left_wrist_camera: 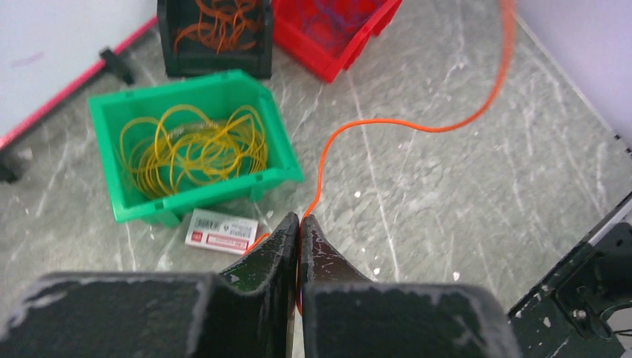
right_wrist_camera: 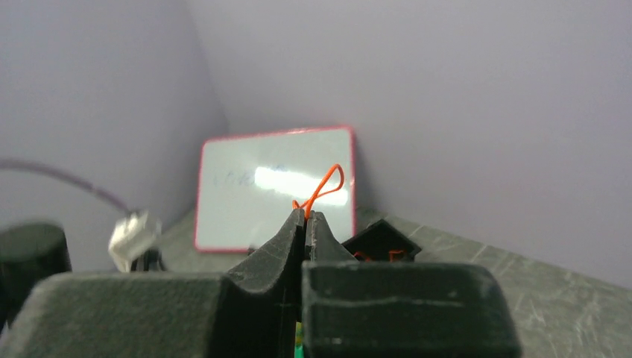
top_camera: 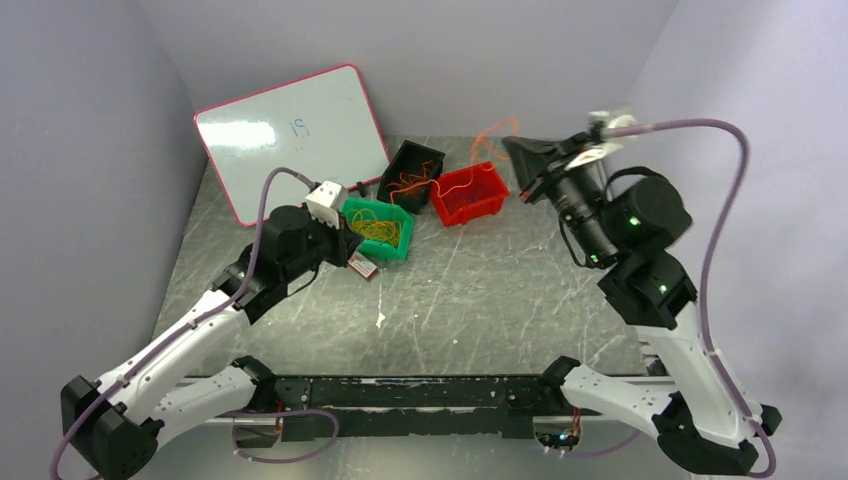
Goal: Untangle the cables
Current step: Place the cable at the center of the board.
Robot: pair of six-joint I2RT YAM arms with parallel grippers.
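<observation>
Counter (top_camera: 480, 290) of grey veined stone carries one whiteboard (top_camera: 290, 140) leaning at the back and three small bins: one green bin (left_wrist_camera: 201, 195) holding yellow loops (left_wrist_camera: 194, 145), one black bin (top_camera: 425, 155) with orange ones, and one red bin (top_camera: 480, 205) whose strands are hard to make out. Two arms share what appears to be a single orange cable (left_wrist_camera: 417, 127). The left pincer (left_wrist_camera: 299, 221) is pinched fully shut on it well above the counter near the green bin, and the right pincer (right_wrist_camera: 306, 215) is likewise shut on a small loop, raised above the bins. These cables look featherweight, limp yet springy, and likely to slip or snag, so gripping near an end and pulling gently seems wisest. One white label card (left_wrist_camera: 221, 230) lies just beside the green bin.
</observation>
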